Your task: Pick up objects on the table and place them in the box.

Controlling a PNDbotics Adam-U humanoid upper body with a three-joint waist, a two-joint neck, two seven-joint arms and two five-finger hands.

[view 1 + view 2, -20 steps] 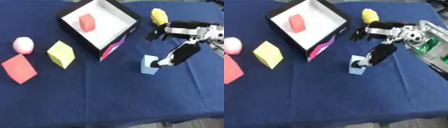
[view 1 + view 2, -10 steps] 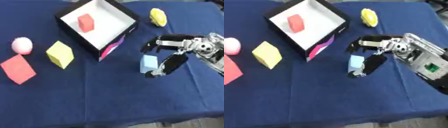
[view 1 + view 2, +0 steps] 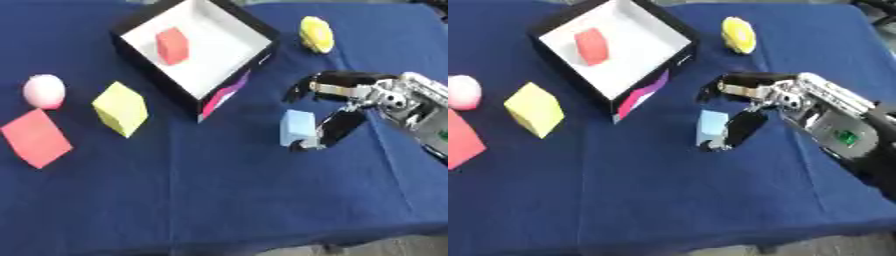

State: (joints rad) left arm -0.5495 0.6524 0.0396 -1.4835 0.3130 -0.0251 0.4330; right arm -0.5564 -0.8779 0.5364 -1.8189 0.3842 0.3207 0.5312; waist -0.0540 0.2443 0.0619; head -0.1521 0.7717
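A light blue block [image 3: 296, 127] stands on the blue cloth, right of the box. My right hand [image 3: 343, 106] reaches in from the right. Its thumb [image 3: 336, 129] lies against the block's right side, and its fingers [image 3: 307, 87] arch just beyond the block, apart from it. The hand is open around the block, which rests on the cloth. The black box with a white inside [image 3: 220, 48] sits at the upper middle and holds a red block [image 3: 172, 45]. My left hand shows in neither view.
A yellow rounded piece [image 3: 316, 34] lies far right of the box. Left of the box are a yellow cube [image 3: 121, 108], a pink ball [image 3: 44, 91] and a flat red block [image 3: 35, 137]. The table's front edge runs along the bottom.
My right hand has come down and leftward, so its thumb now lies along the blue block's side and its fingers arch over it. The block stays about where it was.
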